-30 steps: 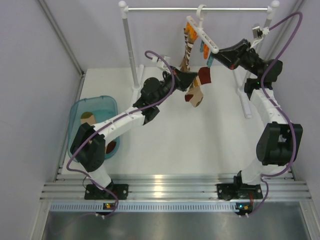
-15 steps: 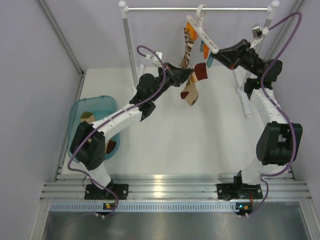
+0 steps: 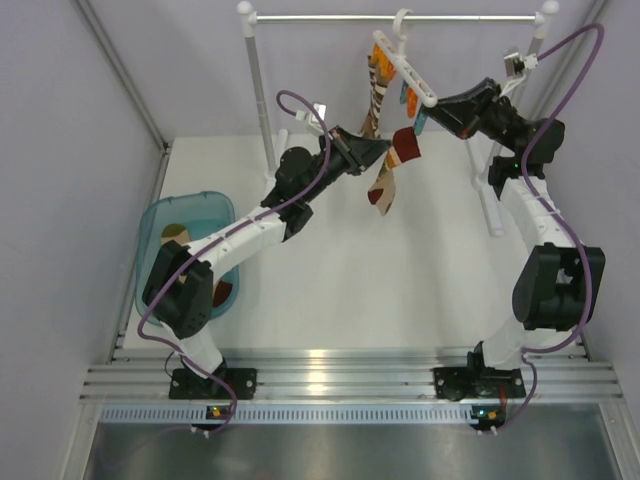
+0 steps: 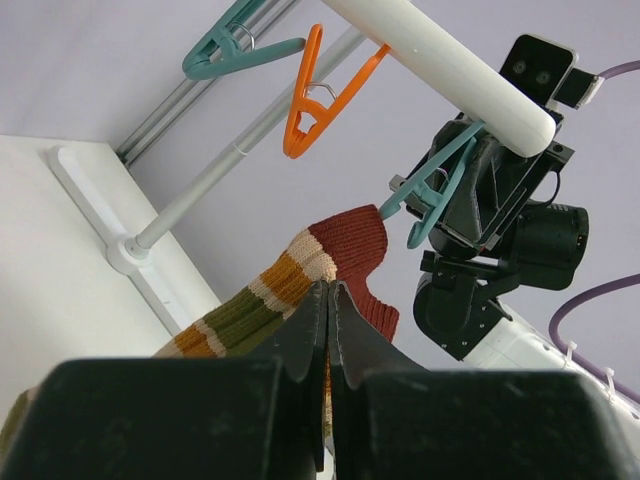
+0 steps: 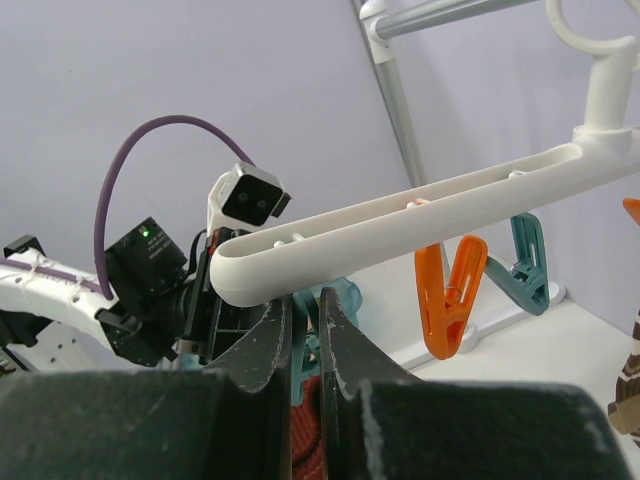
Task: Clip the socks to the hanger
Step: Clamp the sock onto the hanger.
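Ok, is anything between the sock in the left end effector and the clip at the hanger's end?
Nothing visible. The left end effector holds the striped sock just below the teal clip at the hanger tip, open air between them. The right end effector grips that clip from behind.

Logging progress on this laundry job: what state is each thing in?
left gripper, shut on the tan striped sock
tan striped sock, held up near the teal end clip, not clipped
right gripper, shut on the teal end clip
teal end clip, squeezed open
brown and white sock, clipped, hanging
hanger, hooked on the rail
orange clip, shut, empty
bin, holding socks
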Robot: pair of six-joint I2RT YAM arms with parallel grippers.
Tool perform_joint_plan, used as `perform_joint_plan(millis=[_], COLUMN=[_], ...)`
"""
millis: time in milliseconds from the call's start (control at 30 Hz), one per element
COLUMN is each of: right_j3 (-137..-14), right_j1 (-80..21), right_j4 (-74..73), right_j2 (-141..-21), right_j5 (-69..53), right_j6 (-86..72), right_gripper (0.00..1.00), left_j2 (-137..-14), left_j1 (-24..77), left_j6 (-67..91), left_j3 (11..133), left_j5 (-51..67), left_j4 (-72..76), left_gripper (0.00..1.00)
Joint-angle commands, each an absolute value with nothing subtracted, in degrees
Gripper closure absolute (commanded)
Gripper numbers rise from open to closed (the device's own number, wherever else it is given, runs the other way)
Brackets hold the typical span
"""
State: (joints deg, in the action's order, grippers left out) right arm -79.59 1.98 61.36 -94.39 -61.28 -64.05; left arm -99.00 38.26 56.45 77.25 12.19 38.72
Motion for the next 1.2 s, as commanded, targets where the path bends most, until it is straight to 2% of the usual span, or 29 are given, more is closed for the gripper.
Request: perform_joint_plan(millis=[0,1167], right_j3=[-82.18,-83.50], right_j1=[1.14,0.44], right_j4=[60.30,55.72], right_j2=[-95.45,-96.77], right_j5=[-59.15,-55.11], right_j6=[-63.10,-63.55], right_gripper=[1.00,1.00], left_j2=[-97.03,-96.68], left_j1=[37.88,37.44], left_j6=[57.13,56.69], left_j3=[78.93,79.19], left_j5=[12.57,13.62], left_j4=[42.27,44.39], left_gripper=[1.00,1.00])
